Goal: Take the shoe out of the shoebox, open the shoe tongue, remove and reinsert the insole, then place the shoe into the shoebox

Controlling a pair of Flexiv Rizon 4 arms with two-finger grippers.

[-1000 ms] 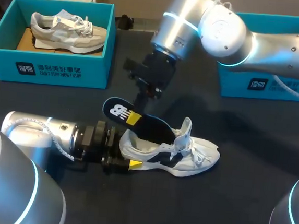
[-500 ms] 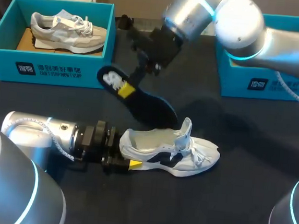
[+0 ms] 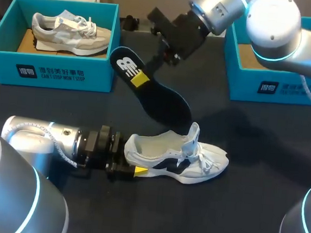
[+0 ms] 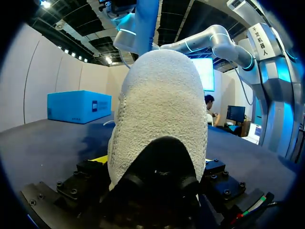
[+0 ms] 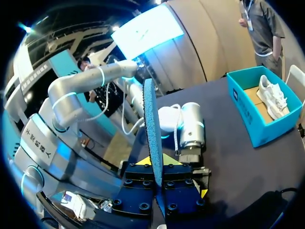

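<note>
Head view: my right gripper (image 3: 142,77) holds the insole (image 3: 159,103) in the air above the table (image 3: 245,206), fingers closed narrowly on its heel end, just beside the white logo. The insole slants from that end, near the left box (image 3: 50,73), down toward the shoe (image 3: 195,162); its toe end hangs just above the raised tongue, and I cannot tell whether the two touch. The shoe lies on its sole on the table, toe toward my right, tongue pulled up, mouth open and pale inside. My left gripper (image 3: 131,159) lies low along the table and grips the shoe by its heel, one yellow tip showing at the near side of the heel. The left box holds a second shoe (image 3: 70,32), grey and white, resting on brown card. The right box (image 3: 280,89) stands open behind my right arm.

Left wrist view: the heel of the shoe (image 4: 162,105) fills the space between the fingers of my left gripper (image 4: 157,179), which press it from both sides; the insole hangs above and beyond it.

Right wrist view: the insole (image 5: 152,129) stands edge-on, clamped between the two yellow tips of my right gripper (image 5: 157,162). Ahead of it are my left arm (image 5: 188,126) and, further off, the left box (image 5: 259,117) with the second shoe (image 5: 271,95).
</note>
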